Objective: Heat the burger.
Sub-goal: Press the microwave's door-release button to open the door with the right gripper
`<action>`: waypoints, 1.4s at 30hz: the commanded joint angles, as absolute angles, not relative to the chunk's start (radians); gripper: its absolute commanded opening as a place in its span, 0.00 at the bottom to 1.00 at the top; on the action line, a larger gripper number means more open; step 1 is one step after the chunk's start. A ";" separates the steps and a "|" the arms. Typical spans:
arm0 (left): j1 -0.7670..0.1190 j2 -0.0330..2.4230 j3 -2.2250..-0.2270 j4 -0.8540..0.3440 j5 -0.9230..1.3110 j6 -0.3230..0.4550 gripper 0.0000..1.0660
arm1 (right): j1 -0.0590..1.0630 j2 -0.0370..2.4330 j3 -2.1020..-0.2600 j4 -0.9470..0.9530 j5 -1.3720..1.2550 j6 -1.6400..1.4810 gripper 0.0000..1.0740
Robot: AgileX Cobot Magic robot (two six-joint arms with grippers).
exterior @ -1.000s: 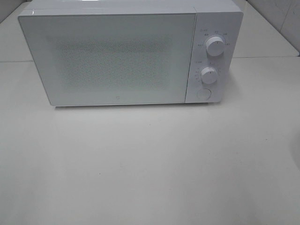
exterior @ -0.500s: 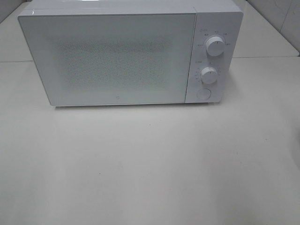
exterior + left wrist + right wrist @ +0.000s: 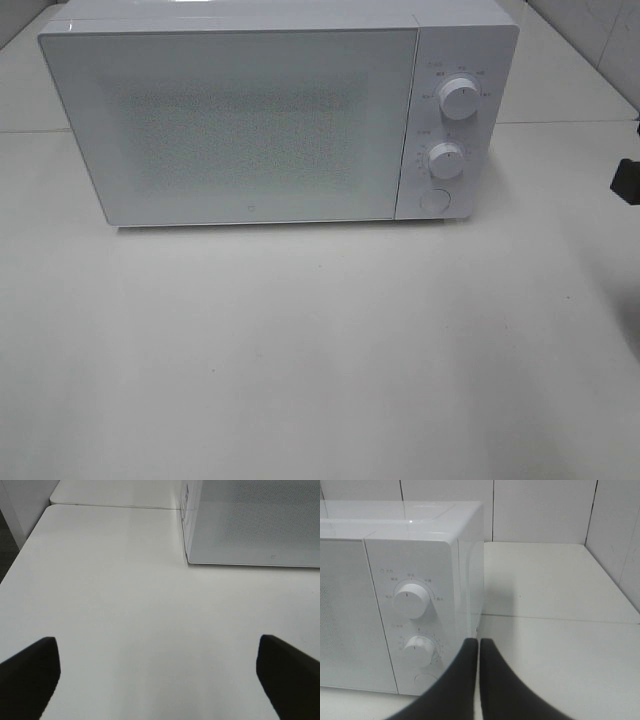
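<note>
A white table (image 3: 320, 350) fills most of the high view, and a seam crosses it behind the front edge of the white microwave (image 3: 280, 115) standing at its far side. The microwave's door (image 3: 235, 125) is closed flat, with a speckled window across its middle. To the right of the door is a narrow control panel (image 3: 455, 60) with an upper knob (image 3: 458, 100), a lower knob (image 3: 446, 160) and a round button (image 3: 433, 200) below them. White wall tiles (image 3: 545, 510) rise behind the table. The left gripper (image 3: 156, 645) hangs over bare table in front of the microwave's left front corner, its two dark fingers (image 3: 30, 675) spread wide with nothing between them. The right gripper (image 3: 478, 645) has its jaws pressed together, empty, and points toward the microwave's right front corner beside the knobs. In the high view only a small dark piece of the right arm (image 3: 627, 180) shows at the right edge, apart from the microwave. The burger shows in no view, so its place cannot be told
</note>
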State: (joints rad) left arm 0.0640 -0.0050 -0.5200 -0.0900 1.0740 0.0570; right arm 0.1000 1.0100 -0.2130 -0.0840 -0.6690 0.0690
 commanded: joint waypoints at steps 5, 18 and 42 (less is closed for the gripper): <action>0.065 -0.019 -0.517 -0.092 1.071 0.052 0.94 | 0.101 1.157 -0.212 -0.087 -0.756 0.092 0.09; 0.065 -0.019 -0.517 -0.092 1.071 0.052 0.94 | 0.101 1.355 -0.212 -0.039 -0.834 0.239 0.00; 0.065 -0.019 -0.517 -0.092 1.071 0.052 0.94 | 0.170 1.615 -0.216 -0.085 -1.114 1.242 0.00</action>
State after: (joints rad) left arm 0.0640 -0.0050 -0.5200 -0.0890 1.0740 0.0570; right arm 0.1710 1.6150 -0.2150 -0.0900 -1.0870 1.2130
